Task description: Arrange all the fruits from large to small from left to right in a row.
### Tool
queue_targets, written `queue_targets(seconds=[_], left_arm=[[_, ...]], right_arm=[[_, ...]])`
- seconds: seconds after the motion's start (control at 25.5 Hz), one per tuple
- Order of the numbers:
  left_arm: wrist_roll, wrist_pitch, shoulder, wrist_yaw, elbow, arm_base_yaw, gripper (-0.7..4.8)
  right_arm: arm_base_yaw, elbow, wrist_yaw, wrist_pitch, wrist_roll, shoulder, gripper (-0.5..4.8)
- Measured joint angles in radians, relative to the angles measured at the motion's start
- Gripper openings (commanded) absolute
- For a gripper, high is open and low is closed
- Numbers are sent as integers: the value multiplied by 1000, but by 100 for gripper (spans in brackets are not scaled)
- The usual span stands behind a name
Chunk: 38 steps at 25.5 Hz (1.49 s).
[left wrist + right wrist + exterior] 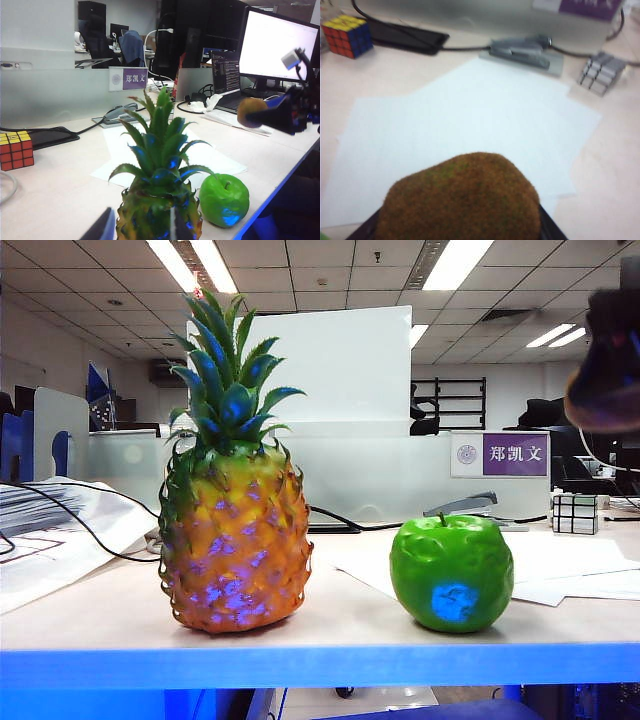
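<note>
on the table [100, 620], seen from the exterior view, the pineapple [235, 540] stands upright at about 8 o'clock from the middle, its green crown rising toward 11 o'clock. the apple [452, 573] sits apart from it at about 4 o'clock, stem up, with a gap of bare tabletop between the two. white paper [570, 570] lies behind and beside the apple.

the right gripper [605, 365] hangs in the air at 2 o'clock in that view, well above the table and blurred. its wrist camera shows the kiwi [460, 200] filling the near field, with dark finger pads [365, 231] just visible at each side of it, so the jaws are pinching the kiwi. from the left wrist view the same kiwi [251, 111] shows at 3 o'clock, held off the table at the tip of the right gripper [260, 116], above and beyond the apple [224, 199].

the left gripper [137, 227] sits in front of the pineapple [160, 200], looking over its crown; its two dark fingers [102, 229] stand spread with nothing between them, the pineapple just beyond.

a coloured cube [16, 149] rests at 9 o'clock in the left wrist view, and a stapler [522, 50] and a grey cube [601, 72] lie past the paper [470, 125] in the right wrist view.
</note>
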Motion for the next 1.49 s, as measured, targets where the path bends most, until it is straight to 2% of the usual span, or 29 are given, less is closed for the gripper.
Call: queue_targets(seconds=[0.2, 0.63, 1.06, 1.49], left_arm=[[0, 1, 0, -1, 0, 0, 152], [0, 1, 0, -3, 0, 0, 152], [0, 1, 0, -4, 0, 0, 152], [0, 1, 0, -3, 0, 0, 152]], right_arm=[[-1, -48, 61, -6, 40, 48, -6], [0, -69, 51, -3, 71, 173, -6], [0, -162, 25, 5, 111, 177, -6], [0, -175, 2, 21, 118, 177, -6]])
